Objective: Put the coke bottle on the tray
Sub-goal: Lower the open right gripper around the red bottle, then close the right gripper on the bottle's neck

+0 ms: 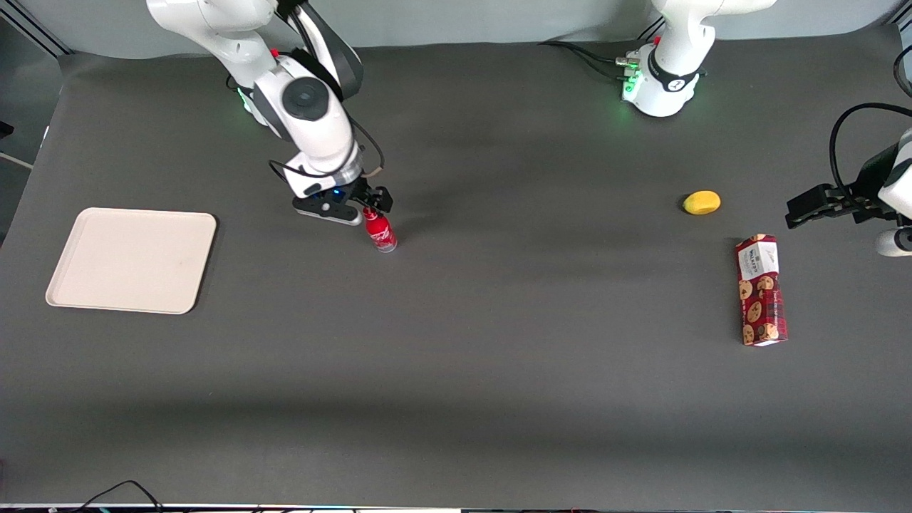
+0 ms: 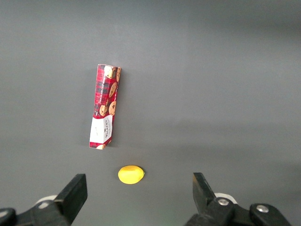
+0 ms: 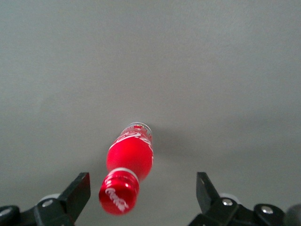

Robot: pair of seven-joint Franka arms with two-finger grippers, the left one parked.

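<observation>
tray [image 1: 132,260] bare; claw [image 1: 370,204] over coke bottle [image 1: 380,231]

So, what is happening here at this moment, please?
The right arm's gripper is above the coke bottle, which stands upright on the dark table. The fingers are open on either side of the red cap and are not gripping it. The tray lies toward the working arm's end of the table with nothing on it. A cookie box and a small yellow object lie toward the parked arm's end.
</observation>
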